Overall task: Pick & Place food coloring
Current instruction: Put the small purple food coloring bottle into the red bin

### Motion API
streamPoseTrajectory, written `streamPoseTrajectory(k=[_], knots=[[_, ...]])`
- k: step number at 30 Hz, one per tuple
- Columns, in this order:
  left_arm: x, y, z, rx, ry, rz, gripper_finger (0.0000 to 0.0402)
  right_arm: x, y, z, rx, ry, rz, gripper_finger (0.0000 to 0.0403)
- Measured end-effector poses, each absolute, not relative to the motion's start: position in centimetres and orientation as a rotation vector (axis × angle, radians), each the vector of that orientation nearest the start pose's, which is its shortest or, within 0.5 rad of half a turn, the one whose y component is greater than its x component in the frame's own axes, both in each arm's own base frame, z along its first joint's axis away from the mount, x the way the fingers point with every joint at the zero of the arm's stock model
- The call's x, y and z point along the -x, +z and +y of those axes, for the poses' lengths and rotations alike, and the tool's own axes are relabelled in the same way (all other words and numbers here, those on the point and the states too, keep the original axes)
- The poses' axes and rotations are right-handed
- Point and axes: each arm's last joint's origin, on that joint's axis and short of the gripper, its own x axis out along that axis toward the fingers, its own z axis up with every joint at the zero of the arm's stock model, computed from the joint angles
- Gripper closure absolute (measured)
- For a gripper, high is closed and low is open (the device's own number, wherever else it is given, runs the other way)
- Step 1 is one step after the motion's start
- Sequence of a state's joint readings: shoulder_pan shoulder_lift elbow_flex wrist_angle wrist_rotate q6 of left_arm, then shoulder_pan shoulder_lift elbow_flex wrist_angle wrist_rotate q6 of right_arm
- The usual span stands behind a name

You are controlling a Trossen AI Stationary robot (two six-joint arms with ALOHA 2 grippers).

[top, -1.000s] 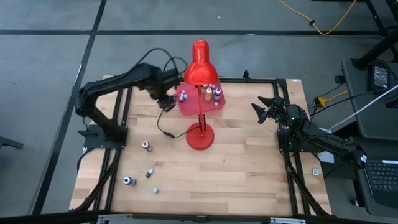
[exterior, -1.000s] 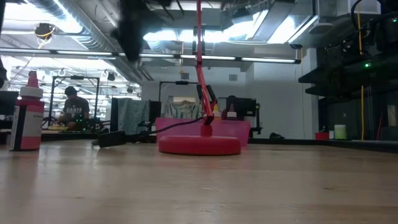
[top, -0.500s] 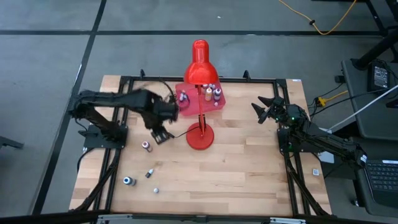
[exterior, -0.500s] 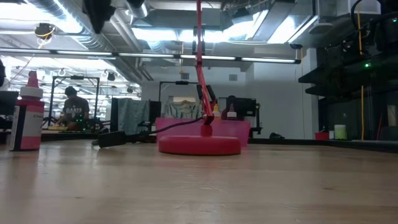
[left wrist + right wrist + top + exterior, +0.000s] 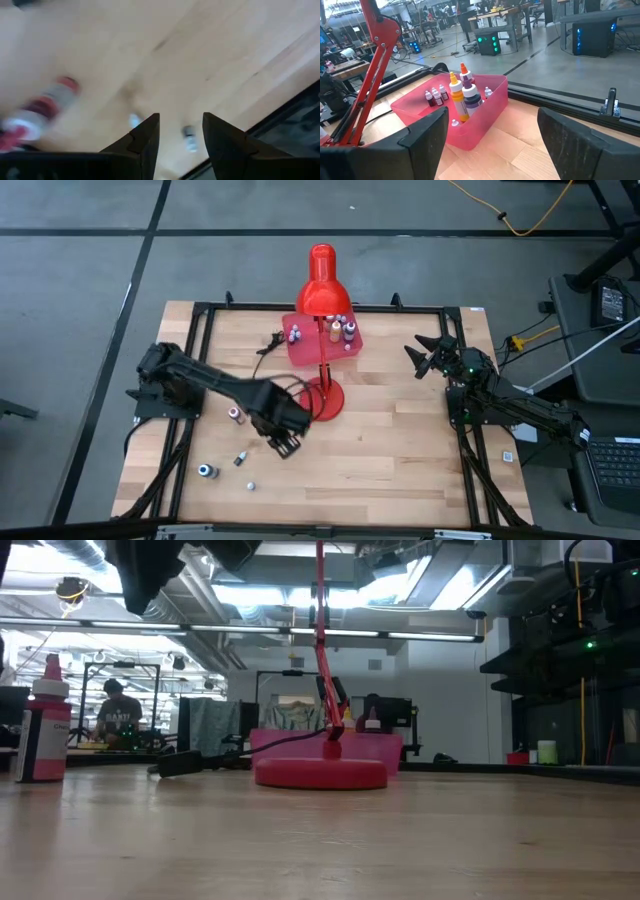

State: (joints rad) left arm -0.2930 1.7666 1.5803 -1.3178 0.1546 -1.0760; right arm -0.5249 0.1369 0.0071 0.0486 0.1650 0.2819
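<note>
On the table, tiny pale-capped food coloring bottles (image 5: pixel 235 415) lie scattered.

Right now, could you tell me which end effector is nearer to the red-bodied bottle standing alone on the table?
Left. The left end effector hovers open just beside the red-bodied bottle, while the right end effector waits open beyond the lamp, near the table's right edge.

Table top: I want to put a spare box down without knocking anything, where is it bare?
Bare wood lies between the red lamp base and the right gripper, and along the near edge right of the left gripper. Crowded: the pink tray and the loose bottles near the front-left corner.
</note>
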Motion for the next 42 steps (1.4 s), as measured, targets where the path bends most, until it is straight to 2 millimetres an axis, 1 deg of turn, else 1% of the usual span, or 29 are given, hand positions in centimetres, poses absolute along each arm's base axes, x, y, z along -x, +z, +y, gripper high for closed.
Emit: streamPoseTrajectory(k=[4, 8, 12, 18, 26, 33, 37, 42], knots=[[-32.1, 26.6, -12.5, 0.833, 0.559, 1.499, 0.0258, -8.9, 15.9, -5.7, -0.285, -0.697, -0.016, 0.0097], [-32.1, 25.0, -15.2, 0.879, 0.652, 1.486, 0.0258, -8.9, 15.9, -5.7, -0.286, -0.697, -0.017, 0.0097], [-31.7, 23.9, -17.7, 0.912, 0.739, 1.431, 0.0258, -8.9, 15.9, -5.7, -0.286, -0.696, -0.016, 0.0097], [-30.6, 22.8, -20.3, 0.957, 0.865, 1.397, 0.0258, -8.9, 15.9, -5.7, -0.286, -0.697, -0.016, 0.0097], [-29.0, 21.5, -22.5, 0.981, 1.010, 1.394, 0.0258, -8.9, 15.9, -5.7, -0.286, -0.697, -0.016, 0.0097], [-27.9, 20.4, -24.1, 0.967, 1.067, 1.449, 0.0258, -8.9, 15.9, -5.7, -0.286, -0.697, -0.016, 0.0097], [-27.6, 19.9, -24.7, 0.966, 1.073, 1.480, 0.0258, -8.9, 15.9, -5.7, -0.287, -0.697, -0.016, 0.0097], [-27.7, 19.3, -24.8, 0.950, 1.086, 1.487, 0.0258, -8.9, 15.9, -5.7, -0.286, -0.696, -0.016, 0.0097]])
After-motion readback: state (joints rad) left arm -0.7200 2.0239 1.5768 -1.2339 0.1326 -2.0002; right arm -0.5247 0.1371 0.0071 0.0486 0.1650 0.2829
